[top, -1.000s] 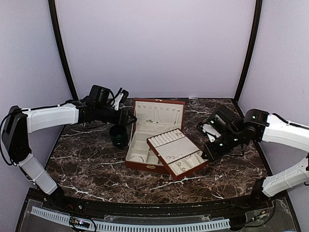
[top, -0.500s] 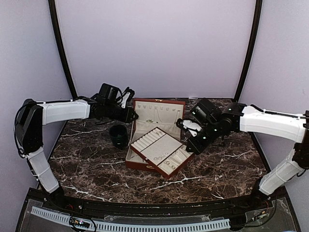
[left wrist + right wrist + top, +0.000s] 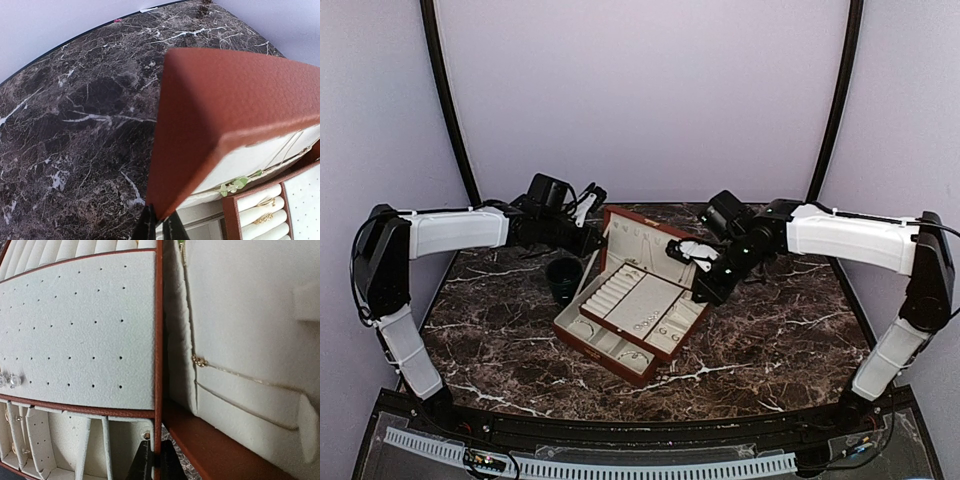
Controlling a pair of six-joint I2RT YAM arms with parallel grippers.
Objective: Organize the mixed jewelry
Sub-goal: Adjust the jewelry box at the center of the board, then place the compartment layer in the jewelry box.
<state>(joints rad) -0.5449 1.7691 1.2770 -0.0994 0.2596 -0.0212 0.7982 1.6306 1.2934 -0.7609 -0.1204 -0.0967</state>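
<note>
The red-brown box (image 3: pixel 588 346) lies open, turned at an angle at mid-table. My left gripper (image 3: pixel 597 236) is shut on the upper left corner of its lid (image 3: pixel 235 105), fingertips (image 3: pixel 148 224) pinching the edge. The cream slotted tray (image 3: pixel 642 300) rests across the box. My right gripper (image 3: pixel 700 290) is shut on the tray's red-brown rim (image 3: pixel 159 365). The mixed jewelry shows as tiny pale pieces (image 3: pixel 650 323) on the tray, a few studs (image 3: pixel 9 380) on the perforated panel, gold rings (image 3: pixel 263 210) in the roll slots and a thin chain (image 3: pixel 200 361) in the lid.
A dark green cup (image 3: pixel 563 280) stands just left of the box, below my left arm. A small green leaf piece (image 3: pixel 233 186) hangs at the lid's lower edge. Dark marble table (image 3: pixel 790 330) runs to a black rail at the front; pale walls close in behind.
My left gripper has closed on the lid's corner. My right arm has swept left with the tray, and the box and tray have turned and slid left toward the cup.
</note>
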